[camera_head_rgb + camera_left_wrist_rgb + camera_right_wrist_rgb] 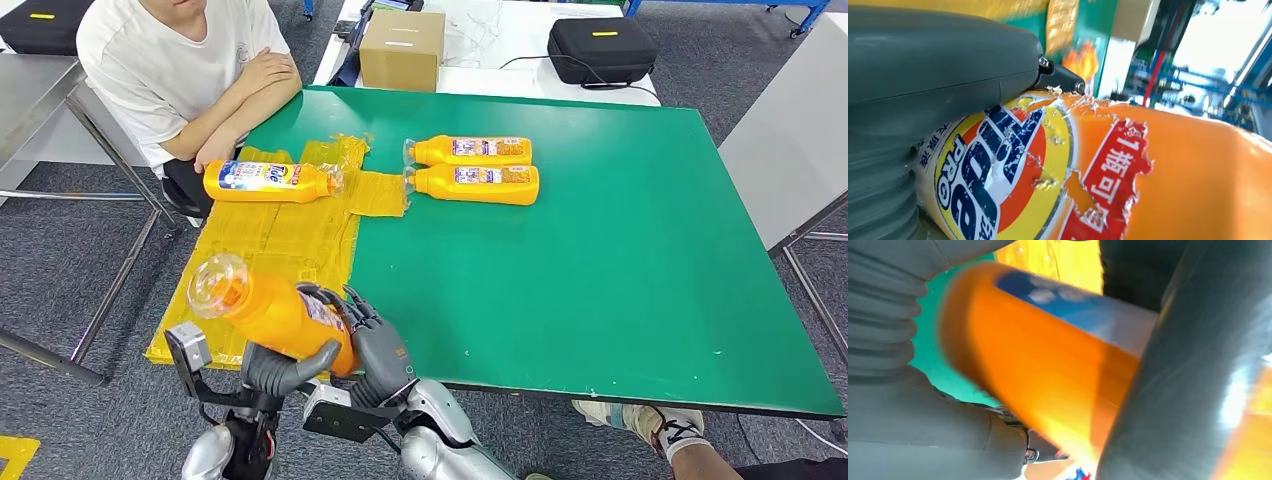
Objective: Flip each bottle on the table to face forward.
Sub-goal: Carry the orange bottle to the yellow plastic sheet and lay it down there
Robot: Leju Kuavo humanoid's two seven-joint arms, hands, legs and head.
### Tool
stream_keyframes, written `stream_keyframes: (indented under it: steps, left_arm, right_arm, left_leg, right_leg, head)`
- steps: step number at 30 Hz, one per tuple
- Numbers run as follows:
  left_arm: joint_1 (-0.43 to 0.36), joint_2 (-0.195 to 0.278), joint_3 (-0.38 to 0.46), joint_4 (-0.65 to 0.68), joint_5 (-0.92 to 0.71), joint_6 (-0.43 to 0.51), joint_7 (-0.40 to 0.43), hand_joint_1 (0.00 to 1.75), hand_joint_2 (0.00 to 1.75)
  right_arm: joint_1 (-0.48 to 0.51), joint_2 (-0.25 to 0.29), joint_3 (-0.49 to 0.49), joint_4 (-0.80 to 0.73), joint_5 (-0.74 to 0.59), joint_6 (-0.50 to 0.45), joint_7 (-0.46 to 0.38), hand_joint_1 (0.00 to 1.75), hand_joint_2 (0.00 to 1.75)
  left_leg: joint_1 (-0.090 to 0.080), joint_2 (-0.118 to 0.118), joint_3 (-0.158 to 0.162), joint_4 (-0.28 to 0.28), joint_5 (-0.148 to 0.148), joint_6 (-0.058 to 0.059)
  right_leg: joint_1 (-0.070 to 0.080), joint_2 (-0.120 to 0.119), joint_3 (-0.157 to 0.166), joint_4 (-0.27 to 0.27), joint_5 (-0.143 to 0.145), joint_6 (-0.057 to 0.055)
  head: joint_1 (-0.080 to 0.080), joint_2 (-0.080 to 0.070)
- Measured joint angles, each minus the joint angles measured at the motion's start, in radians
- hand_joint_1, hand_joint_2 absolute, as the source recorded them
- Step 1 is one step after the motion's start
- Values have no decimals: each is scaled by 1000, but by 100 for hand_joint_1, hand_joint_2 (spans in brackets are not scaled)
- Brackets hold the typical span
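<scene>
The green table (620,270) takes up most of the head view, running from the middle out to the right edge; a crinkled yellow sheet (285,235) covers its left part, and a person (175,70) in a white shirt sits at the upper left with arms folded on the table's corner; a cardboard box (402,48) and a black case (602,48) sit on a white surface along the top of the frame.

Three bottles lie flat: one on the yellow sheet (268,181) at centre left, colourful label up; two more side by side just right of the sheet, the farther one (470,151) and the nearer one (472,184), both showing a small-print label and touching or nearly so.

The fourth, the held bottle (272,309), is off the table at the lower left, clear cap pointing up-left; only the left hand (280,368) grips it, from beneath, with the right hand (375,345) open beside its base end; the left wrist view shows its torn front label close up.

I'd judge the step in hand to be the turning of this bottle between the two hands; the next move calls for rolling it until the front label faces up, then laying it down on the table without letting it slip; the pair on the right look yet to be flipped.
</scene>
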Motion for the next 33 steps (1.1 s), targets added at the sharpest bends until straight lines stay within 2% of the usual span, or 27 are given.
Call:
stream_keyframes:
  steps: [4, 6, 10, 15, 22, 29, 33]
  left_arm:
    - [-88, 30, 66, 38, -127, 134, -41, 175, 175]
    - [-123, 43, 97, 55, -166, 165, -51, 175, 175]
    - [-154, 56, 123, 74, -256, 228, -68, 175, 175]
    - [-183, 74, 127, 90, -516, 335, -59, 175, 175]
    - [-268, 130, 43, 211, -1005, 351, 110, 175, 175]
    - [-317, 165, -10, 310, -1057, 346, 131, 175, 175]
    - [-359, 185, -43, 372, -1146, 282, 184, 175, 175]
  right_arm:
    - [4, 2, 4, -1, 2, -64, -37, 0, 0]
    - [4, 2, 6, -1, 3, -78, -41, 0, 0]
    - [4, 1, 11, -3, 4, -89, -42, 0, 0]
    - [7, -3, 21, -20, 1, -91, -39, 0, 0]
    - [50, -25, 19, -56, -2, -61, -44, 0, 0]
    - [81, -41, 19, -92, 0, -50, -48, 0, 0]
    - [89, -45, 19, -110, 0, -30, -53, 0, 0]
  left_leg:
    - [0, 0, 1, 0, 1, -1]
    - [1, 0, 1, 0, 1, -1]
    - [1, 0, 0, 0, 2, -1]
    - [0, -1, 0, 0, 2, -1]
    - [0, 0, 0, 0, 2, -1]
    - [1, 0, 0, 0, 2, -1]
    - [1, -1, 0, 0, 2, -1]
  right_leg:
    - [0, 0, 0, 0, 1, 0]
    - [1, 0, 1, 1, 1, 0]
    - [0, 0, 1, 1, 0, 0]
    - [0, 0, 0, 0, 0, 0]
    - [0, 0, 0, 0, 1, 0]
    - [0, 0, 0, 1, 1, 0]
    - [0, 0, 0, 0, 1, 0]
  head:
    - [0, 0]
    - [0, 0]
    - [0, 0]
    - [0, 0]
    - [0, 0]
    - [0, 0]
    - [0, 0]
